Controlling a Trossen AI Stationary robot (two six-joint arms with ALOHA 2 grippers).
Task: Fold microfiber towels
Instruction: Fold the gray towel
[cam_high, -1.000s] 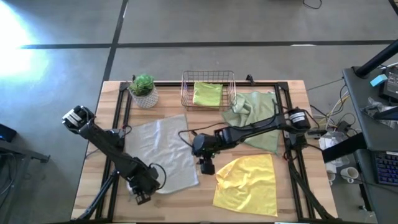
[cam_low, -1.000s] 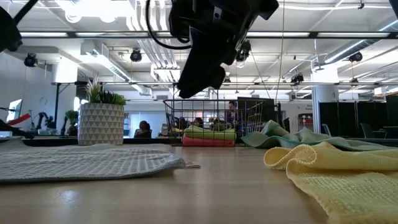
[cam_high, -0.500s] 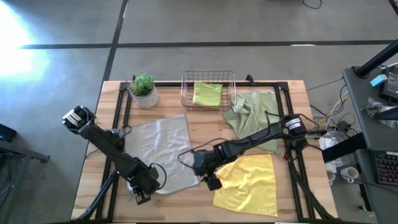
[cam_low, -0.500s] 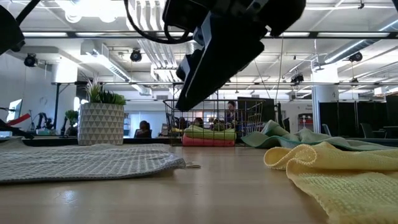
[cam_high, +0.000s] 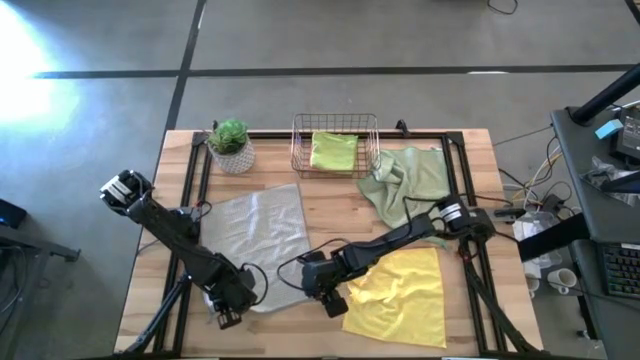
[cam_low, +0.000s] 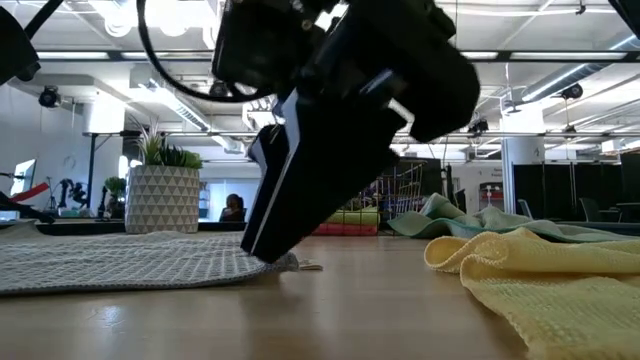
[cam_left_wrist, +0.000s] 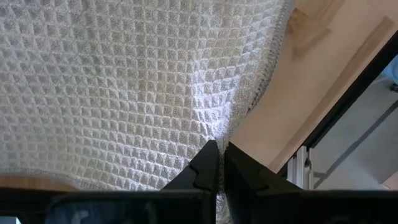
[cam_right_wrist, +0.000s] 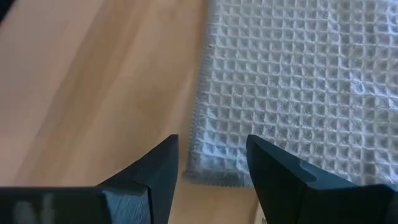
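1. My left gripper (cam_left_wrist: 217, 163) sits at the near-left corner of the grey towel (cam_high: 258, 245), its fingers pressed together on a pinch of the cloth's edge, I judge to anchor that corner for a fold.
2. My right gripper (cam_right_wrist: 208, 163) is low over the counter (cam_high: 320, 215) at the grey towel's near-right corner. Its fingers are spread apart, with the hem lying between them, not yet pinched. Holding both near corners would let me lift that edge evenly.
3. The grey towel lies spread flat on the left half of the counter, so it looks like the one being worked.
4. The yellow towel (cam_high: 398, 295) lies rumpled just beside my right gripper, and the pale sage towel (cam_high: 410, 180) is heaped behind it; both wait unfolded.
5. The copper wire basket (cam_high: 372, 122) at the back holds a folded lime green towel (cam_high: 334, 151), and the low view shows a pink towel (cam_low: 345, 229) under it.
6. A potted plant (cam_high: 231, 143) stands left of the basket.
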